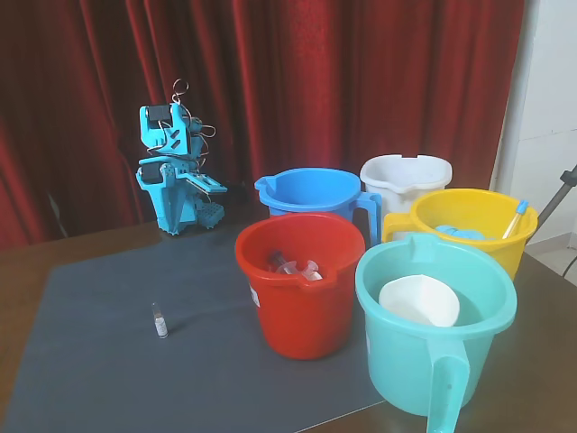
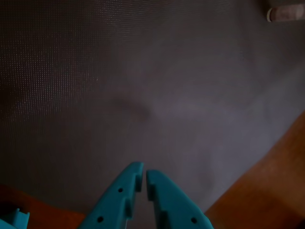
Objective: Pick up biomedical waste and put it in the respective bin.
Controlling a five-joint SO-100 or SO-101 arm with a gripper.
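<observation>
While my arm (image 1: 176, 171) sits folded at the far left, gripper (image 2: 144, 177) closed on nothing, the vial (image 1: 160, 320) lies untouched on the grey mat (image 1: 99, 361), near left, well apart from the buckets (image 1: 300, 281). Pickup and binning are all ahead, I reckon.

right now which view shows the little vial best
The fixed view: the vial lies whole on the grey mat, left of the red bucket. The wrist view catches only a blurred whitish piece at its top right corner, probably the same vial.
</observation>
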